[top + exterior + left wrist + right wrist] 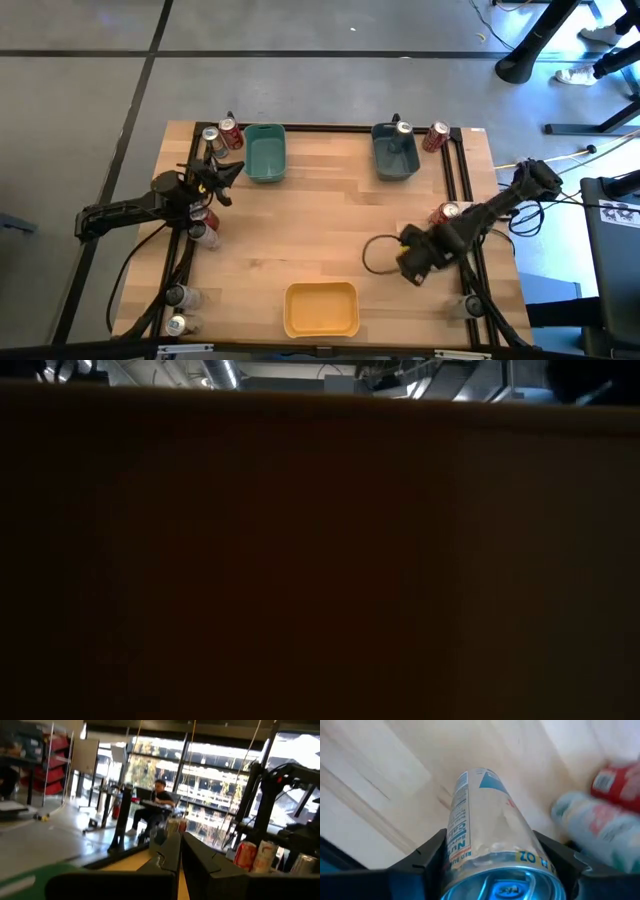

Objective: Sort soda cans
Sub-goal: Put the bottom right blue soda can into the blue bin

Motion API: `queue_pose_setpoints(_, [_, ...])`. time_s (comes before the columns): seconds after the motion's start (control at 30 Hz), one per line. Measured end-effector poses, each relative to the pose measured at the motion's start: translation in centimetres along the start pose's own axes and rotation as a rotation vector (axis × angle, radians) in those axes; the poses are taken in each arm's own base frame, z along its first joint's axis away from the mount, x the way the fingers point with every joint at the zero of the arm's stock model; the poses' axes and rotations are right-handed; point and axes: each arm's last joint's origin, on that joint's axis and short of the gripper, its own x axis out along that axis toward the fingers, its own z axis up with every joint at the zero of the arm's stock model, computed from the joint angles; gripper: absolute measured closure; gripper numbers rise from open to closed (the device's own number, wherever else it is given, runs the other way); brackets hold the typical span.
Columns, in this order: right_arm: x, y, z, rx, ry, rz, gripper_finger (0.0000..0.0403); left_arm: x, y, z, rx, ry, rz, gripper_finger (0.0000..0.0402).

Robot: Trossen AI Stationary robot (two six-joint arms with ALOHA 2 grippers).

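Observation:
My right gripper (410, 264) hangs over the table's near right part and is shut on a silver soda can (482, 825); in the high view the gripper hides that can. My left gripper (231, 176) hovers near the left edge beside the teal bin (265, 153), shut and empty (181, 857). Other cans stand along the left edge (206, 224), at the far left corner (222, 134), by the grey bin (436, 136) and next to the right arm (446, 212). My right gripper pinches the silver can between its two fingers (427, 860), one on each side of the body near the top end (505, 887). The fingers run along the can, pointing straight down from above. The can's top faces the wrist and its bottom end (477, 775) points at the tabletop.
A yellow bin (321, 309) sits at the near edge and its wall (320, 560) fills the low view. The grey bin (395, 153) holds a can (403, 129). Two more cans (592, 817) lie beside the held one. A black rail (465, 180) frames the table.

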Motion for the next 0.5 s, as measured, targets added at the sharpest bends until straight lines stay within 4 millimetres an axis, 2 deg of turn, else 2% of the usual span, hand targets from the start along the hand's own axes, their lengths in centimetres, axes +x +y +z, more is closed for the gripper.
queue_pose_setpoints(0.27, [-2.9,-3.7,5.9,-0.048,-0.078,-0.071,0.0177,0.0,0.0,0.1,0.011,-0.01,-0.001,0.0393])
queue_pose_setpoints(0.5, [-5.1,-9.1,10.8,-0.022,-0.118,-0.117,0.0177,0.0,0.0,0.1,0.01,-0.012,-0.001,0.0393])
